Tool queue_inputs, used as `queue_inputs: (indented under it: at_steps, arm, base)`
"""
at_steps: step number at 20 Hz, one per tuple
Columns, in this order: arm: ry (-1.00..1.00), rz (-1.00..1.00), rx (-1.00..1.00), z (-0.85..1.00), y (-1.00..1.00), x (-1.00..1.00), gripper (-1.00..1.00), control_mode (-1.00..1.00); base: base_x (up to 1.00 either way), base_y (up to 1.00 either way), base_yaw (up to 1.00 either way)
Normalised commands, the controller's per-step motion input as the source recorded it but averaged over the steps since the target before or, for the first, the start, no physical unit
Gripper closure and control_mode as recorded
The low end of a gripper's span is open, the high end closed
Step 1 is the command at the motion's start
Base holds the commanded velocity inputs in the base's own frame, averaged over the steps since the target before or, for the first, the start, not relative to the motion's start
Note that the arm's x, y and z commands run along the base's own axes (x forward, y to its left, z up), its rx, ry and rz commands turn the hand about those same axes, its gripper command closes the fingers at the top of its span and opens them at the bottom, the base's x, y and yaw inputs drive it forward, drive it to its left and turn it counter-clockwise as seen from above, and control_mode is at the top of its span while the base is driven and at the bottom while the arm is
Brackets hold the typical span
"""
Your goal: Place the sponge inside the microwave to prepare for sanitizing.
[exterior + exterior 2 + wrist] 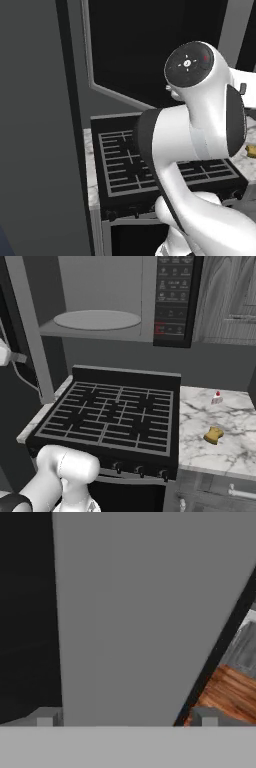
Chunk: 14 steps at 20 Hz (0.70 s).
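Left base view: behind the arm, to its left, looking forward and down; the arm is close and blocks much of the frame, stove beyond it. Right base view: behind, to the right, facing forward and down, wider and clearer over the stove, the bench and up into the microwave. Both share the stove top and the open microwave door. Hand view: pressed very near a grey door frame, wooden floor at the lower right.
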Motion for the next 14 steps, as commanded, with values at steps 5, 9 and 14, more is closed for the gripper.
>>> queue_inputs:
  at_steps: [5, 9, 14]
  arm:
    - [0.0, 0.07, 0.03, 0.0, 0.07, 0.67, -1.0, -1.0]
    - [0.01, -0.02, 0.0, 0.0, 0.23, 0.29, -1.0, -1.0]
    - [0.0, -0.02, 0.0, 0.11, 0.0, -0.2, -1.0, -1.0]
  base:
    - [0.0, 0.0, 0.0]
    - [0.0, 0.0, 0.0]
    - [0.0, 0.0, 0.0]
